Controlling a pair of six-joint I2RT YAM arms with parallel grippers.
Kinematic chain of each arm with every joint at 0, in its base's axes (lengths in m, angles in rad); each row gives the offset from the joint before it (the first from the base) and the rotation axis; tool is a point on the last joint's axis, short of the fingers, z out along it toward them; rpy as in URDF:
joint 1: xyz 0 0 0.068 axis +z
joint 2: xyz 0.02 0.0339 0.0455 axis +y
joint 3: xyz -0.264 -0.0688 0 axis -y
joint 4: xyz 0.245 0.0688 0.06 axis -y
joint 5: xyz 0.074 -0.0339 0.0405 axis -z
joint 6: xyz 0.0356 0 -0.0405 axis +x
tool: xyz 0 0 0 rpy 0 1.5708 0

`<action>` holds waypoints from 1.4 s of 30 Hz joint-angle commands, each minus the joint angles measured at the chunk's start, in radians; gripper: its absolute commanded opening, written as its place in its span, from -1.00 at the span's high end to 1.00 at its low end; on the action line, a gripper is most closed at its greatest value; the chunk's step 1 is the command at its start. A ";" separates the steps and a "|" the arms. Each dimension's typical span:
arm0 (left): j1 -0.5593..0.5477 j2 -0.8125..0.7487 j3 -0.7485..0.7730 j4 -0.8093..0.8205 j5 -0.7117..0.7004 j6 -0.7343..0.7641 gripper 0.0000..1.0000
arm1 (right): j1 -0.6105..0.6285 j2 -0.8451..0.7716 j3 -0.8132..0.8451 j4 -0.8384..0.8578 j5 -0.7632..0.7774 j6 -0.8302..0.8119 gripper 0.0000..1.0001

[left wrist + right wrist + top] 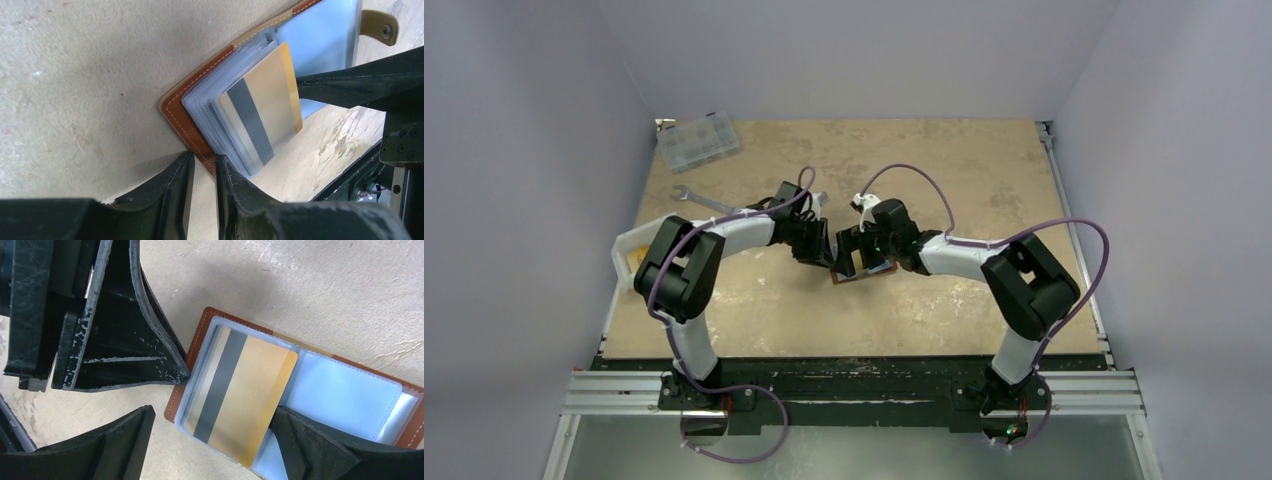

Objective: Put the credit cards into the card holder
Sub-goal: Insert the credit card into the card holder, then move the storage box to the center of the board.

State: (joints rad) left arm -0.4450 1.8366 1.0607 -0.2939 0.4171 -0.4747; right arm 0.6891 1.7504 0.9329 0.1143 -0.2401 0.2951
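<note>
From above, both arms meet at the middle of the table (944,170), with the left gripper (822,256) and right gripper (856,254) at the open brown holder (856,277). Left wrist: the jaws stand close together, nipping the holder's stitched edge. A gold card (265,100) with a dark stripe lies on its clear sleeves. Right wrist: the jaws are spread wide and grip nothing, one finger (310,450) touching the card's edge, the other beside the holder.

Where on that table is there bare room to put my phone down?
Bare board runs along the far side, from the clear box to the right rail, and along the near edge. The middle is crowded: left gripper and right gripper meet at the card holder; a wrench lies left.
</note>
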 commanded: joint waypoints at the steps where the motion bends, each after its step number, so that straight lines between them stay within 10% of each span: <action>1: -0.012 0.036 -0.026 -0.021 -0.002 0.015 0.47 | 0.005 -0.019 0.004 0.049 -0.049 0.040 -0.98; 13: -0.012 0.045 -0.027 0.031 0.053 -0.021 0.47 | 0.159 -0.021 0.040 -0.020 0.253 -0.028 -0.91; 28: -0.021 0.128 0.059 0.003 0.045 0.000 0.33 | -0.072 -0.322 -0.042 -0.040 0.153 0.081 -0.98; 36: -0.008 0.035 0.134 -0.160 -0.092 0.060 0.05 | -0.088 -0.325 -0.079 0.034 0.066 0.087 -0.98; 42: 0.237 -0.254 0.085 -0.316 -0.205 0.101 -0.43 | -0.088 -0.319 -0.128 0.097 -0.013 0.112 -0.98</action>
State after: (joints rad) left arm -0.3798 1.7924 1.1522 -0.4622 0.3721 -0.4316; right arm 0.6033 1.4319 0.8314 0.1413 -0.1780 0.3862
